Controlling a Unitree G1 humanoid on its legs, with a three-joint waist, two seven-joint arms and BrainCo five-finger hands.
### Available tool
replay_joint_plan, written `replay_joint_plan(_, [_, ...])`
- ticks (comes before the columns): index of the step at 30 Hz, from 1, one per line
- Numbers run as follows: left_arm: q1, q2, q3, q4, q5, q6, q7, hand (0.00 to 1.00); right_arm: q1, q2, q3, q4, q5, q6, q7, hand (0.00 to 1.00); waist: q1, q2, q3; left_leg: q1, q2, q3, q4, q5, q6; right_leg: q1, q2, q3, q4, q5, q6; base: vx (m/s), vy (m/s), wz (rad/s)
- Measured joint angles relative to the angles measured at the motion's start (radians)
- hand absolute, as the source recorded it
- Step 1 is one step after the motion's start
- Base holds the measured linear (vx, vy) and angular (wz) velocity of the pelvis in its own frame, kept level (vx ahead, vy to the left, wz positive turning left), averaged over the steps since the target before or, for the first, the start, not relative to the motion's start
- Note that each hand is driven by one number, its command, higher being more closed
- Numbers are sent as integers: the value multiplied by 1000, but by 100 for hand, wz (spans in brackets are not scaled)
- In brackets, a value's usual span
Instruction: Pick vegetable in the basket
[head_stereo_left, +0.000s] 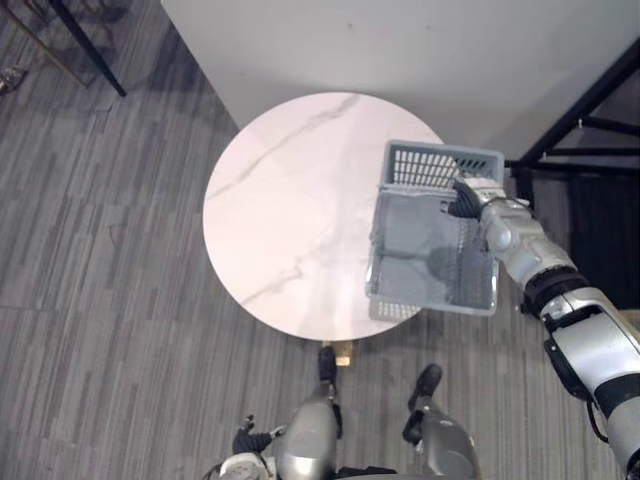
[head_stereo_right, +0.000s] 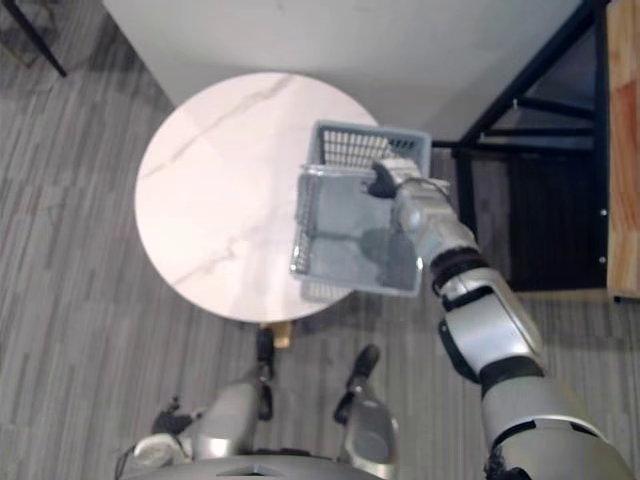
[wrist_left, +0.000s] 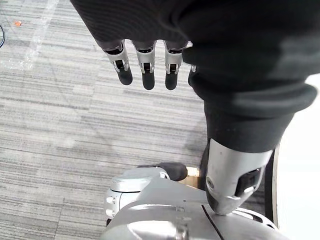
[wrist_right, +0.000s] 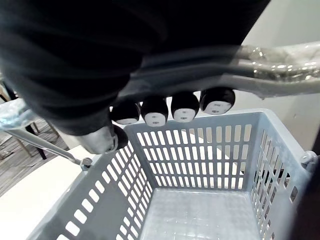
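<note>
A grey plastic basket (head_stereo_left: 440, 160) with slotted walls hangs over the right side of the round white marble table (head_stereo_left: 290, 190). My right hand (head_stereo_left: 468, 198) is shut on its metal handle (wrist_right: 280, 82), with the dark fingertips (wrist_right: 170, 107) curled under the bar. The inside of the basket (wrist_right: 200, 150) is empty, and I see no vegetable on the table. My left hand (wrist_left: 145, 60) hangs low beside my body, over the floor, with its fingers straight and nothing in it; it shows small and dark at the bottom of the left eye view (head_stereo_left: 250, 440).
A white wall panel (head_stereo_left: 400, 50) stands behind the table. A black metal frame (head_stereo_left: 580, 110) rises to the right of the basket, with a wooden board (head_stereo_right: 625, 150) beyond it. Dark furniture legs (head_stereo_left: 90, 45) stand at the far left on the grey striped floor.
</note>
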Motion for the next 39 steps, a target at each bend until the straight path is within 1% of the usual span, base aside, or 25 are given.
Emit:
replay_joint_plan(2, [0,1,3,-1,16,1,0,0,25,-4,45,-67,-1,-2,23,100,-5,-3,-2,9,2,7,0,0,0,4,1,8,0,1,2,4,6,-10])
replay_joint_plan(4, [0,4,3,-1,24,3,-1,0,43,-5,62,-108,-1,-4,38,100,-6,-4,-3,15,4,11,0,0,0,7,4,13,0,2,4,-5,0,-7])
replay_joint_plan(5, [1,4,5,-2,30,9,-1,0,63,-9,82,-144,4,-7,49,100,-9,-5,-5,27,5,12,0,0,0,18,5,15,-1,2,4,-2,-7,-6])
replay_joint_plan(7, [2,5,17,-1,34,20,-4,0,94,-27,108,-220,12,-25,70,100,-15,-13,-13,37,8,13,0,0,0,28,8,17,-4,3,4,0,-4,-2])
replay_joint_plan(9, [16,19,22,1,38,23,-13,0,140,-47,140,-322,18,-49,88,100,-32,-33,-46,39,8,20,0,-1,-1,32,10,27,-16,7,11,-5,-1,-7])
replay_joint_plan(10, [19,22,22,2,38,24,-17,0,155,-57,150,-349,22,-56,90,100,-34,-38,-56,40,8,25,0,-1,-1,31,11,32,-19,8,13,7,5,-20])
replay_joint_plan(11, [26,25,25,4,38,26,-20,0,202,-86,163,-435,35,-75,111,100,-40,-50,-81,44,8,36,0,-2,-2,32,12,43,-27,17,12,4,6,-16])
replay_joint_plan(12, [27,25,27,4,38,26,-20,0,209,-90,163,-447,37,-78,113,100,-43,-52,-84,44,7,37,0,-2,-2,32,12,44,-30,18,12,-5,8,-16])
replay_joint_plan(13, [29,26,39,6,41,30,-25,0,235,-111,169,-496,57,-85,126,100,-54,-59,-99,45,6,41,0,-2,-2,32,12,50,-33,21,14,-13,6,-8])
replay_joint_plan(15, [31,28,54,17,70,35,-35,0,282,-147,170,-558,100,-99,141,100,-60,-63,-119,53,7,51,0,-3,-2,33,12,60,-33,22,15,-19,8,-17])
replay_joint_plan(18, [54,27,62,22,78,37,-41,0,352,-201,170,-645,154,-113,170,100,-64,-63,-162,69,10,72,0,-9,-6,34,16,85,-34,21,15,-14,2,-22])
replay_joint_plan(20, [66,28,68,33,78,37,-43,0,391,-236,170,-698,183,-121,193,100,-78,-64,-186,76,13,84,0,-11,-8,34,19,98,-34,21,16,-14,-6,-18])
replay_joint_plan(22, [74,28,75,39,78,38,-45,0,421,-263,170,-752,189,-122,199,100,-87,-64,-200,82,16,95,0,-14,-11,32,24,112,-35,20,17,-13,-10,-18])
replay_joint_plan(24, [88,28,83,39,79,38,-48,0,461,-286,169,-787,190,-136,200,100,-97,-64,-212,91,19,104,0,-18,-16,35,27,120,-34,18,19,-4,-15,-20])
replay_joint_plan(25, [98,27,91,40,79,38,-54,0,496,-300,169,-813,190,-144,206,100,-101,-65,-228,96,25,120,0,-24,-19,31,32,138,-35,17,20,7,-21,-25])
replay_joint_plan(27, [106,27,100,41,79,40,-63,0,523,-304,169,-835,190,-146,215,100,-109,-64,-236,105,31,132,0,-28,-22,32,36,154,-35,17,20,15,-25,-28])
replay_joint_plan(31, [131,24,131,42,79,44,-79,0,577,-304,168,-867,190,-157,230,100,-112,-59,-259,140,45,198,-1,-45,-36,29,57,218,-38,20,17,32,-23,-47])
replay_joint_plan(33, [141,21,141,42,78,46,-81,0,582,-304,168,-877,190,-162,233,100,-111,-51,-265,166,58,246,13,-64,-43,29,75,265,-36,20,15,50,-22,-59])
replay_joint_plan(34, [141,21,141,41,79,46,-82,0,582,-304,168,-877,190,-163,232,100,-111,-52,-264,158,68,252,53,-82,-40,28,78,273,-32,18,13,53,-41,-47])
replay_joint_plan(35, [142,22,141,41,79,45,-85,0,582,-305,168,-877,189,-163,232,100,-112,-48,-266,125,93,257,154,-134,-39,30,84,285,-26,16,7,39,-52,-36])
replay_joint_plan(36, [142,22,140,39,79,44,-87,0,582,-309,165,-877,188,-162,232,100,-113,-36,-271,96,123,253,244,-183,-41,30,96,293,-18,15,-2,33,-59,-34])
replay_joint_plan(37, [141,21,139,39,79,43,-87,0,582,-311,163,-877,188,-162,231,100,-113,-30,-272,90,136,244,274,-199,-42,31,103,299,-14,15,-3,16,-58,-38])
replay_joint_plan(39, [140,16,139,39,79,42,-86,0,584,-315,153,-877,180,-160,221,100,-112,-11,-267,93,145,122,311,-242,-57,28,123,317,25,5,-15,-4,-29,-35])
